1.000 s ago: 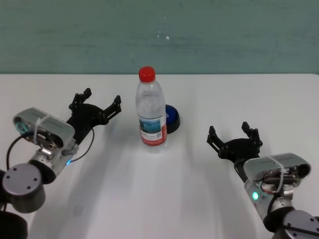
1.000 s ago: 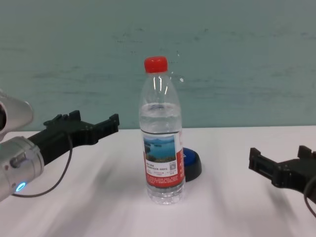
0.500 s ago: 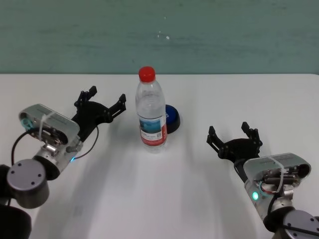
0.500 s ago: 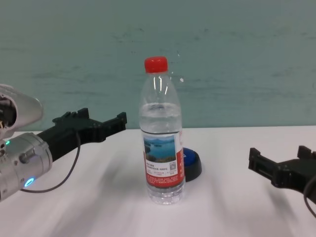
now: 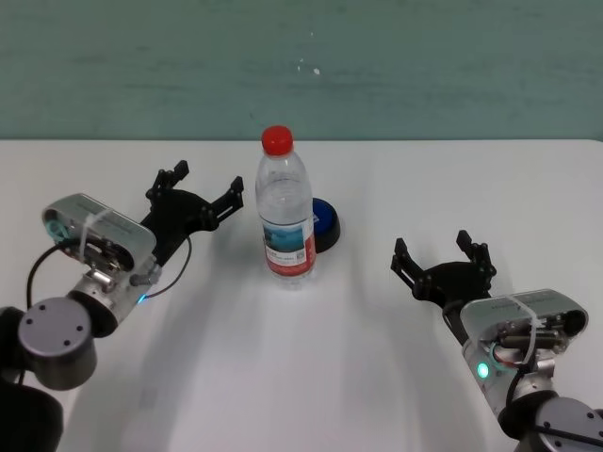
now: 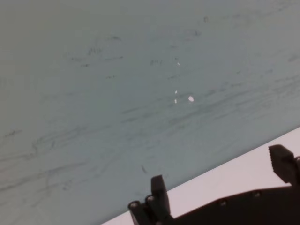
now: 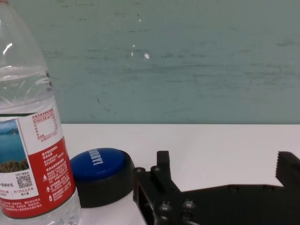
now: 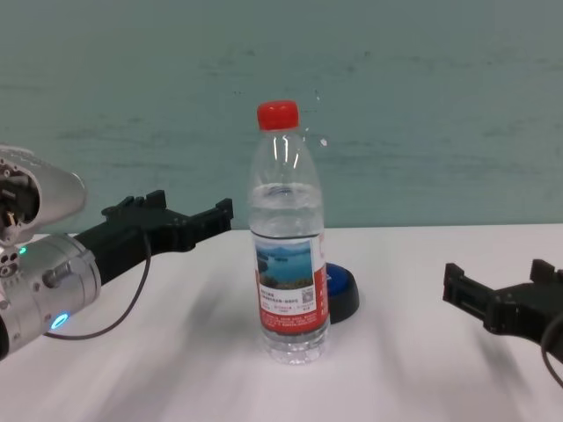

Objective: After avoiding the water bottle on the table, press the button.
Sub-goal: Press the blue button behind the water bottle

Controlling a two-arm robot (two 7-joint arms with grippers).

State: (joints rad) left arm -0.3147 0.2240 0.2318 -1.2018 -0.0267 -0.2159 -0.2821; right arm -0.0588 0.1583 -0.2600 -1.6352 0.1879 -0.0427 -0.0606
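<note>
Bright, even overhead light across the white counter (image 5: 377,377), w/ no hard glare. Soft, streaky grey shadows trail toward the camera from the water bottle (image 5: 285,212) and both arms in head and chest views. Small highlights glint on the bottle's clear shoulder (image 8: 286,163). Left arm housing (image 8: 40,264) sits close to the chest lens, slightly soft. Right wrist view: bottle label (image 7: 33,159) sharp, near black gripper body a bit soft. The teal wall (image 6: 140,93) reads flat, matte.
</note>
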